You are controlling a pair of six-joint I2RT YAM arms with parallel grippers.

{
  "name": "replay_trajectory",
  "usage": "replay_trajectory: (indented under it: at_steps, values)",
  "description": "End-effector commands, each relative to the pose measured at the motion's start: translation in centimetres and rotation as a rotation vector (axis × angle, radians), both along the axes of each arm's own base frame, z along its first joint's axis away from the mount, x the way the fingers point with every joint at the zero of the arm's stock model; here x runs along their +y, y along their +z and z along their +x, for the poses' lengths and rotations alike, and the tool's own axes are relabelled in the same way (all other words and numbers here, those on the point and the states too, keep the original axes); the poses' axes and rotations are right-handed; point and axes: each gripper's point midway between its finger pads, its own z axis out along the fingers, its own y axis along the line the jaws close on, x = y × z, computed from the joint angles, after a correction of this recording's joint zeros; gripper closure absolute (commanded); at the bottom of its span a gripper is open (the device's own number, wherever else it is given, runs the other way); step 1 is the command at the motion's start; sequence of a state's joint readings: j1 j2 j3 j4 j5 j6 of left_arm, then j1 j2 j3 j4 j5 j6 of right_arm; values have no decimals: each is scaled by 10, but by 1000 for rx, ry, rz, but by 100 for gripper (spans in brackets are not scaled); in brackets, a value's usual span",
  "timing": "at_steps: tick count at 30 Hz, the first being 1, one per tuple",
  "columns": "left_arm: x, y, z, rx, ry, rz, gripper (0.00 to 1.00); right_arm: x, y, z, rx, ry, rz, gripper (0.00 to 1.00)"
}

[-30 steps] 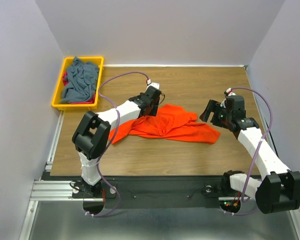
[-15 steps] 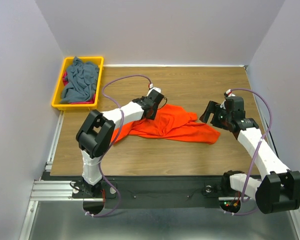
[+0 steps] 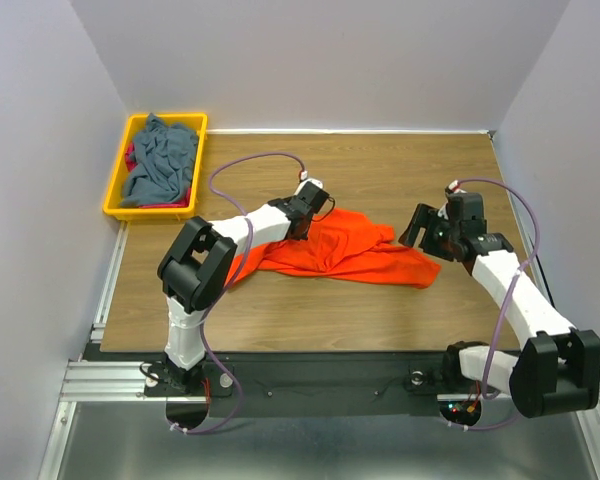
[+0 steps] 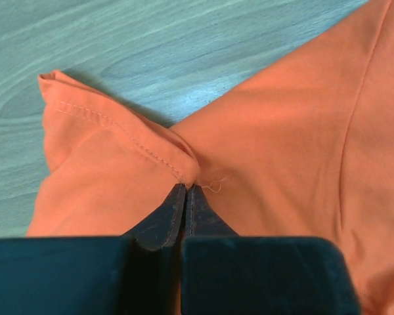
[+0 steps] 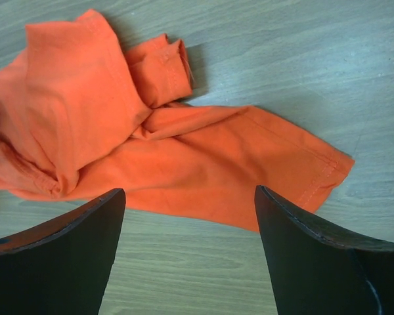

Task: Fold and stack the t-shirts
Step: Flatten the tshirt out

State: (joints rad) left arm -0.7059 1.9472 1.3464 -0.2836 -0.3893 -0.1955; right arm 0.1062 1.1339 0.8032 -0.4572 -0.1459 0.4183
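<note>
Folding had barely begun — the orange t-shirt (image 3: pixel 340 250) lay crumpled mid-table (image 3: pixel 380 320), the left gripper (image 4: pixel 186 191) pinched shut on a fold by its hem, the right gripper (image 3: pixel 421 230) hovering beside it spread wide and empty — while the grey-blue t-shirt (image 3: pixel 162 158) and some red cloth (image 3: pixel 130 157) sat heaped in the yellow bin (image 3: pixel 113 185).

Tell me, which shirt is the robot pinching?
The bright orange cloth t-shirt on the wooden table: the left gripper is shut on its fold. The slate grey-blue shirt lies in the yellow plastic bin.
</note>
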Motion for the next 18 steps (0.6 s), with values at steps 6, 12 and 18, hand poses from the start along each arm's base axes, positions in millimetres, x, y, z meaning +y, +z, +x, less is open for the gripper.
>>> replay_trajectory:
  at_steps: [6,12,18]
  values:
    - [35,44,37,-112,101,-49,100,0,-45,-3,134,-43,0,27]
    - [70,57,48,-139,172,-80,100,-2,-82,-18,261,-77,0,48]
    - [113,56,54,-140,264,-66,100,-12,-98,-23,311,-115,-8,56]
